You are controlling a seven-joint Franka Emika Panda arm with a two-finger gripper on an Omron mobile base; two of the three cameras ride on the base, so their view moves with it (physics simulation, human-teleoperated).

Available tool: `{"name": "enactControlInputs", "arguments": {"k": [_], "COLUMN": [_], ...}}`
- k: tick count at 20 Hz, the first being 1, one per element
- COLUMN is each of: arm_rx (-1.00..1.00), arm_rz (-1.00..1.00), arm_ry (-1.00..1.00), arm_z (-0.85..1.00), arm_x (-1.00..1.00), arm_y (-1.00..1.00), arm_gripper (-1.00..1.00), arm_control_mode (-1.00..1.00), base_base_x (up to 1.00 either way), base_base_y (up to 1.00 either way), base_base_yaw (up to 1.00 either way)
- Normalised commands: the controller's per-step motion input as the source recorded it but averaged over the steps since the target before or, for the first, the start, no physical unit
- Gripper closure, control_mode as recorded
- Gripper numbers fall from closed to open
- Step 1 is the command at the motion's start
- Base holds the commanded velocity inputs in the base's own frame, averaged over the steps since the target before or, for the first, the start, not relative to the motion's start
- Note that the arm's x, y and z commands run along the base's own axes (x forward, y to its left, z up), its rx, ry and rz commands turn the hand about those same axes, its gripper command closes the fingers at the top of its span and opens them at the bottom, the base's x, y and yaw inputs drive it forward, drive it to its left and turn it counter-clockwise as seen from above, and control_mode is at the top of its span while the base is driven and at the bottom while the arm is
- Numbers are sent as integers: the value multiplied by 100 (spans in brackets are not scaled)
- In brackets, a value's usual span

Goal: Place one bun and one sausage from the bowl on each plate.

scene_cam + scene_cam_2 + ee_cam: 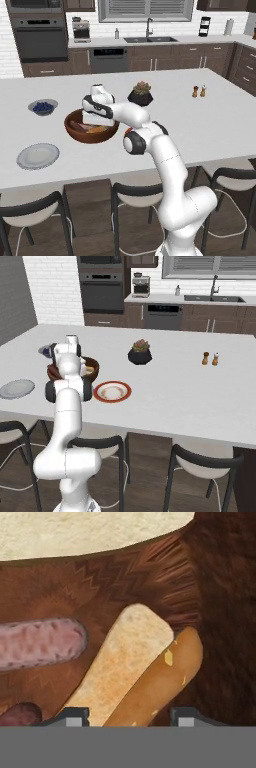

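Bun (127,662) lying diagonally in bowl (220,612), end effector (129,716) wide astride it

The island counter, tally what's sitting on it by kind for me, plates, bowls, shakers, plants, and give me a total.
Plates: 2, a grey plate and a red-rimmed plate.
Bowls: 2, the wooden bowl and a small berry bowl.
Shakers: 2, one brown shaker and one pale shaker.
Potted plants: 1, the plant.
Total: 7.
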Motion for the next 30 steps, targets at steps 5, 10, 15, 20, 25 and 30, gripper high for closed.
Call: {"name": "enactControlInputs", "arguments": {"k": [5, 10, 15, 20, 25, 30], "arm_rx": [0, 0, 0, 0, 0, 0], "arm_rz": [0, 0, 0, 0, 0, 23], "arm_ry": [0, -1, -2, 0, 0, -2], "arm_z": [0, 19, 71, 80, 36, 0], "arm_x": [0, -6, -39, -22, 2, -15], "arm_y": [0, 0, 0, 0, -37, -99], "arm_gripper": [100, 100, 100, 100, 100, 100], "arm_control_mode": [-100, -100, -100, -100, -100, -100], "base_base_x": [0, 0, 0, 0, 0, 0], "base_base_y": [0, 0, 0, 0, 0, 0], "base_base_yaw": [0, 0, 0, 0, 0, 0]}}
